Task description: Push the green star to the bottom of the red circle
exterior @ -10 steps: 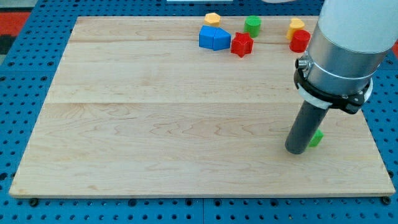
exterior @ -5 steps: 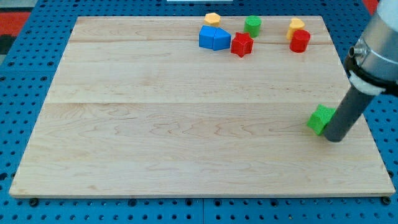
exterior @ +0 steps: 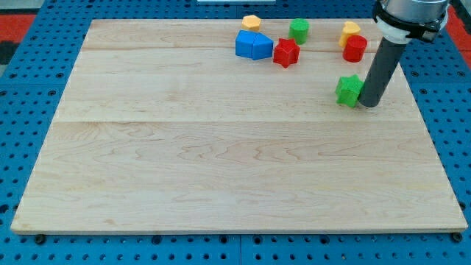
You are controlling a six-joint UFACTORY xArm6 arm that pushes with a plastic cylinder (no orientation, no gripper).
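- Our arm carries no jaws, so there is no spread or pinch state to report; it ends in a rod, and our tip (exterior: 369, 104) rests on the board (exterior: 221, 162) at the far right.
- Our tip sits just beside the right edge of the green star (exterior: 349, 90), apparently touching it.
- The green star lies near the red circle (exterior: 355, 48), on its near side and slightly to the left, with a strip of bare wood between the two.
- Progress, as we judge it: the star is already roughly below the red circle, so the task is nearly complete. What may remain is a short push farther away and slightly right to close the gap and centre the star under the circle.
- Count, red blocks: two, namely the red circle and one red star (exterior: 286, 52).
- Count, green blocks: two, namely the green star and one green cylinder (exterior: 298, 30).
- Count, yellow blocks: two, one yellow block (exterior: 351, 29) just beyond the red circle, one yellow hexagon (exterior: 252, 23) at the far edge.
- Count, blue blocks: two, touching as one blue pair (exterior: 253, 46), left of the red star.
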